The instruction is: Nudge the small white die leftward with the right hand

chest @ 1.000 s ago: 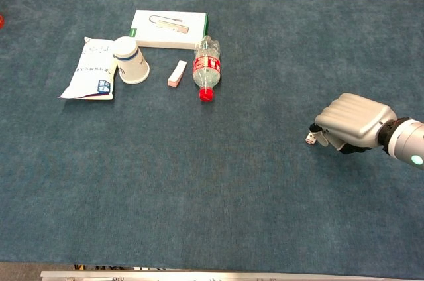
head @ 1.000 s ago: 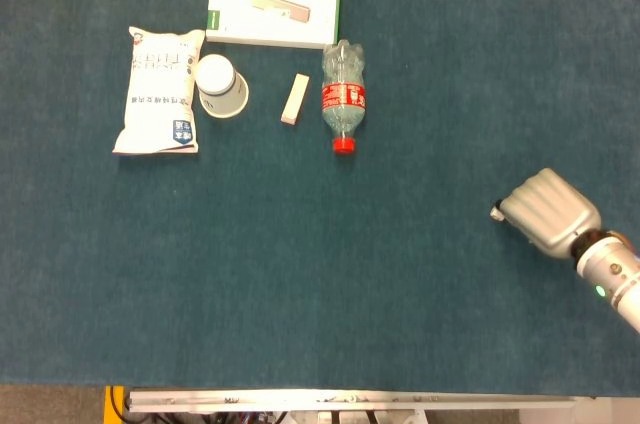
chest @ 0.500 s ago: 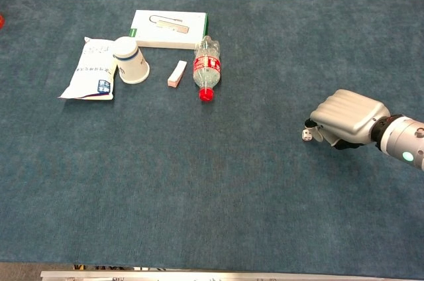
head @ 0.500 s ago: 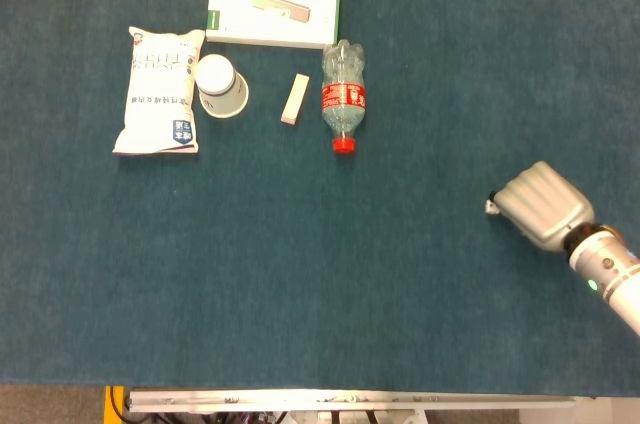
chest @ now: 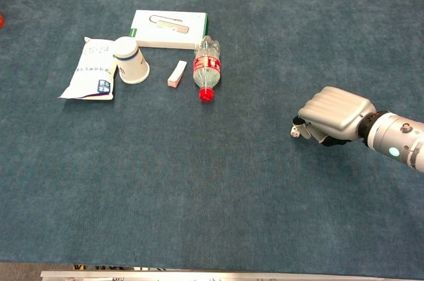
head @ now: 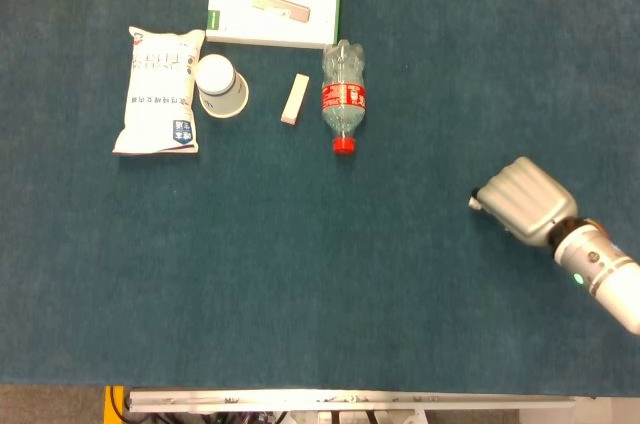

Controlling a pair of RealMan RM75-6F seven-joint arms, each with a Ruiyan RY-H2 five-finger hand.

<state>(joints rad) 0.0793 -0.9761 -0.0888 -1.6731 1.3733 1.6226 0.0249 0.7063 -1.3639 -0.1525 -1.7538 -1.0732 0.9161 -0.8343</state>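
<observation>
The small white die (chest: 294, 132) lies on the blue cloth at the right, only a sliver of it (head: 475, 203) showing in the head view. My right hand (chest: 333, 115) (head: 521, 198) is a curled silver fist, palm down, with its fingers touching the die's right side. Nothing is held in it. The left hand appears in neither view.
At the back left lie a white snack bag (head: 159, 90), an upside-down paper cup (head: 220, 86), a small beige block (head: 294, 99), a plastic bottle with a red cap (head: 344, 96) and a white boxed adapter (head: 275, 6). The table's front edge (head: 340, 399) runs along the bottom.
My right hand has slid leftward across the cloth, and the die has moved left ahead of its fingers. The items at the back have stayed put.
</observation>
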